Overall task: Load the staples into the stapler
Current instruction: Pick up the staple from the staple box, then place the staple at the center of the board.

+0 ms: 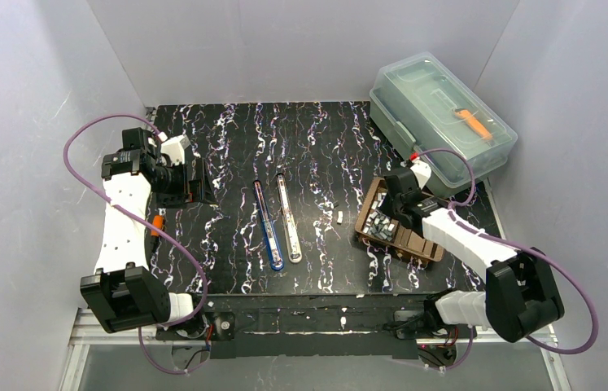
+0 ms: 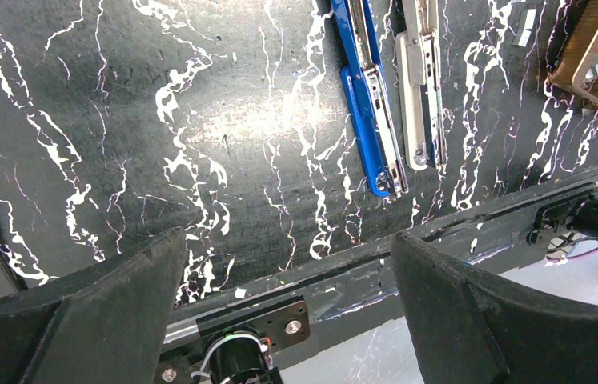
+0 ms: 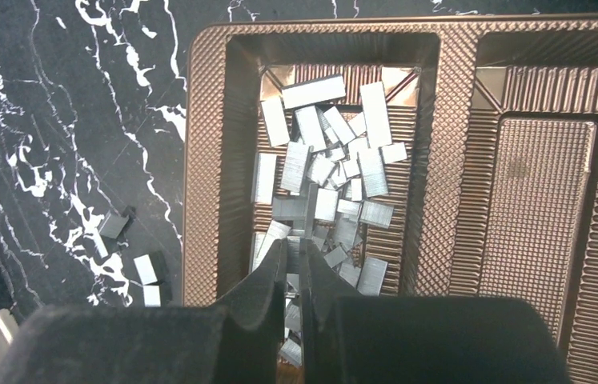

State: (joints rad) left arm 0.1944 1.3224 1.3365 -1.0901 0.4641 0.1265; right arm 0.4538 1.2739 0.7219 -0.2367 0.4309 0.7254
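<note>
Many staples (image 3: 323, 172) lie heaped in one end compartment of a brown tray (image 3: 211, 160) near the table's (image 1: 227, 147) right edge. Right gripper (image 3: 302, 256): fingers nearly closed, tips among the heap. Blue stapler (image 1: 269, 228) and white stapler (image 1: 288, 218) lie opened flat, side by side, mid-table. Left gripper (image 2: 287, 238): spread wide.

Setup sits on a black bench (image 1: 227, 134) with white marble-style veins, a bit glossy, with a soft glare patch on it. Plain pale grey walls box it in: a back wall (image 1: 284, 49) behind the bench and side walls (image 1: 15, 106) rising on its left and right.
</note>
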